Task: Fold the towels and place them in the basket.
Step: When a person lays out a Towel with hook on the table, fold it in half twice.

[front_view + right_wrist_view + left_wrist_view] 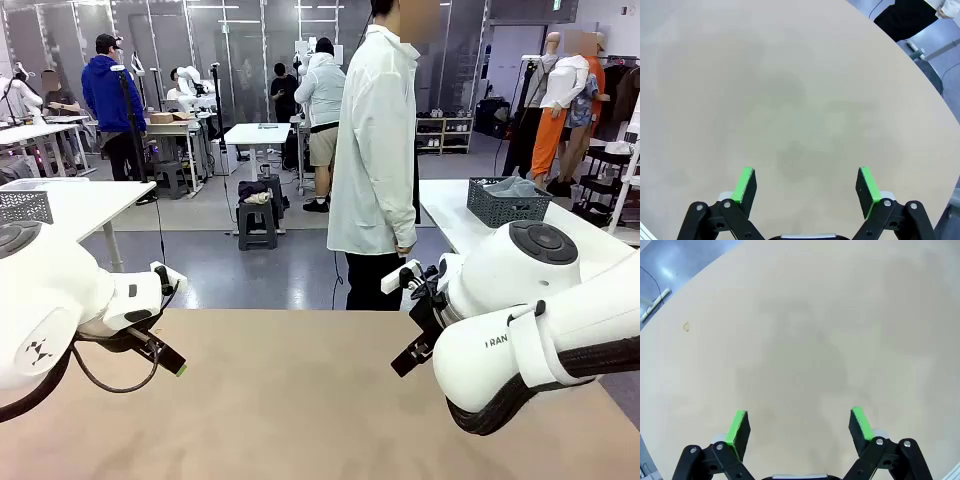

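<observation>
My left gripper (pixel 800 422) hangs open over the bare tan table (pixel 805 340), nothing between its green pads. My right gripper (pixel 807 182) is open too, above bare tabletop. In the front view the left gripper (pixel 163 352) sits at the table's left and the right gripper (pixel 408 355) at its right, both low over the surface. A dark grey perforated basket (pixel 508 205) stands on a white side table at the far right, well beyond both grippers. A pale sea-green towel (pixel 512 186) lies bunched in it. The cream towel is out of view.
A person in a long white coat (pixel 375 150) stands at the table's far edge, arms down. A second grey mesh basket (pixel 25 206) rests on a white table at the far left. A small mark (pixel 686 327) dots the tabletop.
</observation>
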